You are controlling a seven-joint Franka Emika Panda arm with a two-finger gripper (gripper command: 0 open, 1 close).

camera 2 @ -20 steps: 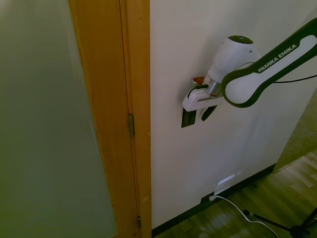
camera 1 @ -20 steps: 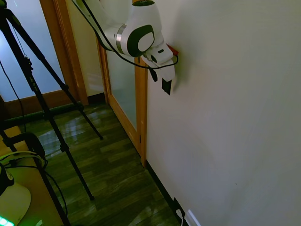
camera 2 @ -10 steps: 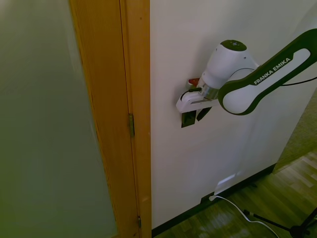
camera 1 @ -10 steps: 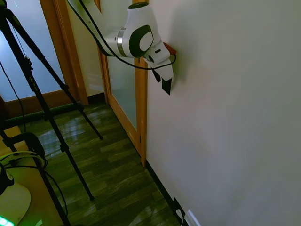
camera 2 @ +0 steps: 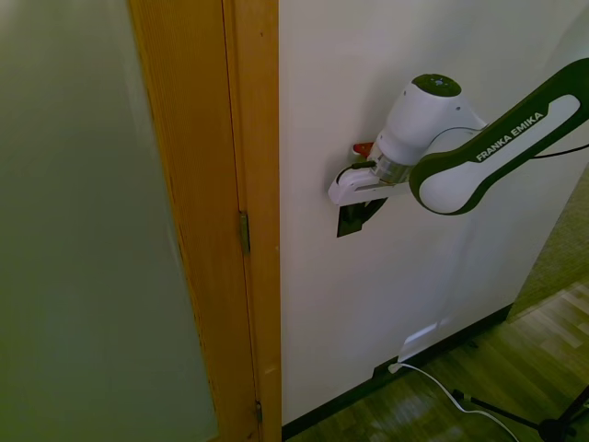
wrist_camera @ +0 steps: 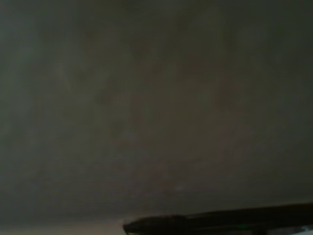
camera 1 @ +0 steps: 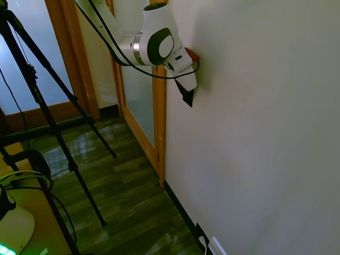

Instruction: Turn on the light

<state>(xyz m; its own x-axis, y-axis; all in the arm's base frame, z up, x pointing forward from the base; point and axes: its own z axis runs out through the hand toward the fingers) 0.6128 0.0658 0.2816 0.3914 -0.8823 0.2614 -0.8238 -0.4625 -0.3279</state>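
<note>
Contact looks imminent: the hand [camera 2: 361,214] is pressed close against the black switch [camera 2: 347,224] on the wall [camera 2: 433,276] beside the door frame [camera 2: 248,184]. Its fingers appear drawn together, holding nothing. A glancing push could slide off the plate, leaving the light unlit.

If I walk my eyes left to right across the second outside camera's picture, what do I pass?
Frosted glass door panel → orange wooden door frame → small black wall switch plate → white robot gripper → white cord on the floor.
</note>
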